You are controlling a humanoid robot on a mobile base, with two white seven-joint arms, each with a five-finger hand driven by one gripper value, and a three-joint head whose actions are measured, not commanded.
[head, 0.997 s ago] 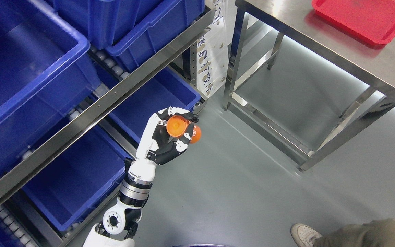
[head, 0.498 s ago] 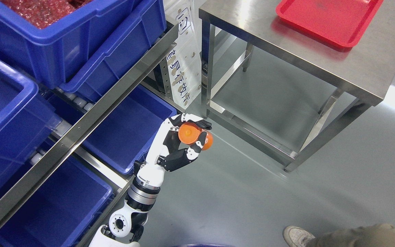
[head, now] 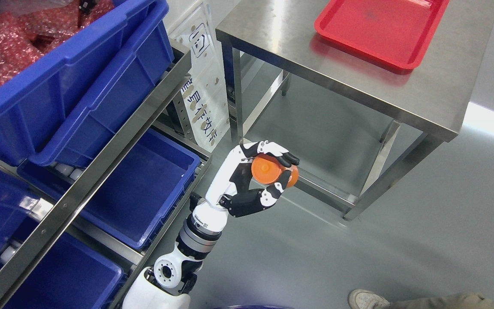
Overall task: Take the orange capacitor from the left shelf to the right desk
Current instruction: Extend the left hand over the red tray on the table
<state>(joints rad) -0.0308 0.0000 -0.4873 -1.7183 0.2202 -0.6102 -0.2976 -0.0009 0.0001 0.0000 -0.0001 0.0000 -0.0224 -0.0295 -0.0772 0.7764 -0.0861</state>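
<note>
Right arm out of frame; a person's shoe (head: 369,298) is cut off at the bottom edge. Left hand (head: 255,180) is clamped around the orange capacitor (head: 272,170), a smooth cylinder, held over the floor, below the steel desk (head: 358,92). Top blue bin (head: 71,81) holds red bubble-wrap; red tray (head: 380,30) is bare.

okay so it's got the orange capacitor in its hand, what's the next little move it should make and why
Probably carry it up and to the right toward the steel desk. The left hand is shut on the orange capacitor, clear of the blue bins, but it hangs over the floor, in front of the desk and short of the red tray.
</note>
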